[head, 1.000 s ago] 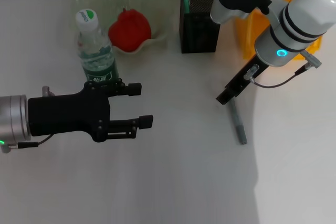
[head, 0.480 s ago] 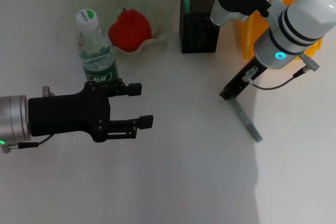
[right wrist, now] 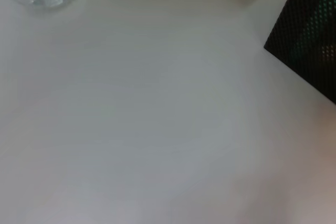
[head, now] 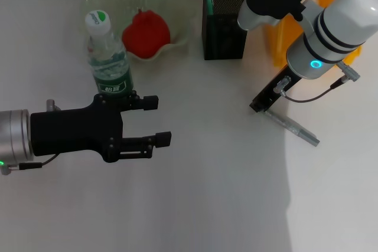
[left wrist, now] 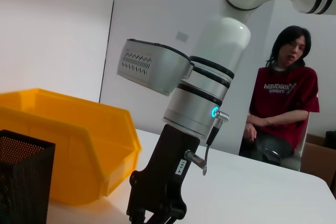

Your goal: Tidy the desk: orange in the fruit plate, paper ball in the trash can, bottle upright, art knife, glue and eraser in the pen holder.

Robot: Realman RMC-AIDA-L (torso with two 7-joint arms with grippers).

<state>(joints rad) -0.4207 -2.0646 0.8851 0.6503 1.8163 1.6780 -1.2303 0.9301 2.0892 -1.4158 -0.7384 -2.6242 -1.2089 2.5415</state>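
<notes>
Art knife: light, stiff, slim; pinch mid-barrel
Right gripper: pinching its near end
Left gripper: spread, idle

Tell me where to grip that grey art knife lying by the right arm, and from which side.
Grip the art knife mid-shaft from straight above, fingers across its narrow width. It lies flat and slanted on the desk, one end under the right end effector, so the middle is probably easiest.

One bottle, one pen holder
</notes>
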